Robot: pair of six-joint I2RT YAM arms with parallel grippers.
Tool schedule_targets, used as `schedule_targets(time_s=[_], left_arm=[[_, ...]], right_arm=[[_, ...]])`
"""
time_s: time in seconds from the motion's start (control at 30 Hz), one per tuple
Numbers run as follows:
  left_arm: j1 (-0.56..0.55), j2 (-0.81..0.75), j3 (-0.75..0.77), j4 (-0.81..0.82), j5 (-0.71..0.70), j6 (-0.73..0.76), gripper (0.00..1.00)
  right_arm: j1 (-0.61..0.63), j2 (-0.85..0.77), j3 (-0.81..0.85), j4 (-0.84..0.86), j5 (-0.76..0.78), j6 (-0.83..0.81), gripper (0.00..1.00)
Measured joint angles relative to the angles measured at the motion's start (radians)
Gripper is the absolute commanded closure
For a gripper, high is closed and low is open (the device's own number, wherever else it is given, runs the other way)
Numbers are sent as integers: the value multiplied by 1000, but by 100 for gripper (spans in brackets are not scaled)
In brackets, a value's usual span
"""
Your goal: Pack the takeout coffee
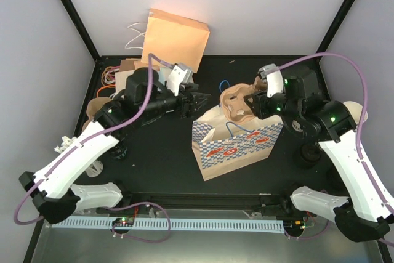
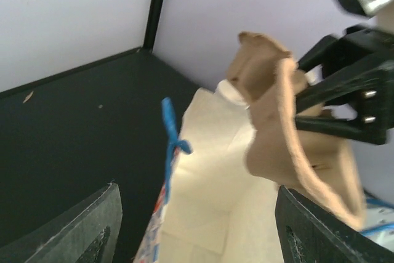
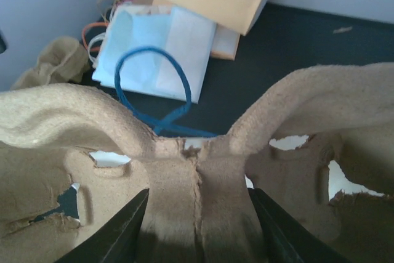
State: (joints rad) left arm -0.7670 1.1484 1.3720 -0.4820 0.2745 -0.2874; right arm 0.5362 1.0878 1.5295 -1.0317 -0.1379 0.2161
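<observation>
The blue-checked paper bag (image 1: 237, 146) stands open in the middle of the table. Over its mouth hangs a brown pulp cup carrier (image 1: 236, 100), with my right gripper (image 3: 198, 214) shut on its centre rib (image 3: 198, 183). My left gripper (image 1: 196, 100) is open just left of the bag's top edge, and its fingers (image 2: 80, 226) straddle the bag's cream inside (image 2: 215, 170). The takeout coffee is not clearly in view. A whitish rounded edge (image 2: 229, 92) peeks from behind the carrier (image 2: 289, 152), and I cannot tell whether it is the cup.
A plain brown bag (image 1: 175, 38) leans on the back wall. Flat bags with string handles (image 1: 123, 72) lie at the back left, white and pale blue in the right wrist view (image 3: 160, 47). More pulp carriers (image 1: 98, 106) sit at the left edge.
</observation>
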Motion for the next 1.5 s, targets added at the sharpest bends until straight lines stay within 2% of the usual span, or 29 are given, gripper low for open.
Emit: schedule_targets(time_s=[0.17, 0.47, 0.73, 0.83, 1.0, 1.3, 1.5], left_arm=[[39, 92, 5, -64, 37, 95, 36], [92, 194, -41, -66, 224, 168, 36], [92, 276, -24, -87, 290, 233, 50], [92, 311, -2, -116, 293, 257, 62], [92, 337, 29, -158, 277, 283, 97], [77, 327, 72, -185, 210, 310, 98], [62, 298, 98, -187, 165, 292, 98]], right_arm=[[0, 21, 0, -70, -31, 5, 58], [0, 76, 1, -78, -117, 52, 58], [0, 80, -43, -88, -120, 59, 58], [0, 80, -64, -92, -119, 60, 58], [0, 80, -81, -95, -115, 60, 58], [0, 80, -145, -93, -96, 56, 59], [27, 79, -163, -91, -24, 55, 60]])
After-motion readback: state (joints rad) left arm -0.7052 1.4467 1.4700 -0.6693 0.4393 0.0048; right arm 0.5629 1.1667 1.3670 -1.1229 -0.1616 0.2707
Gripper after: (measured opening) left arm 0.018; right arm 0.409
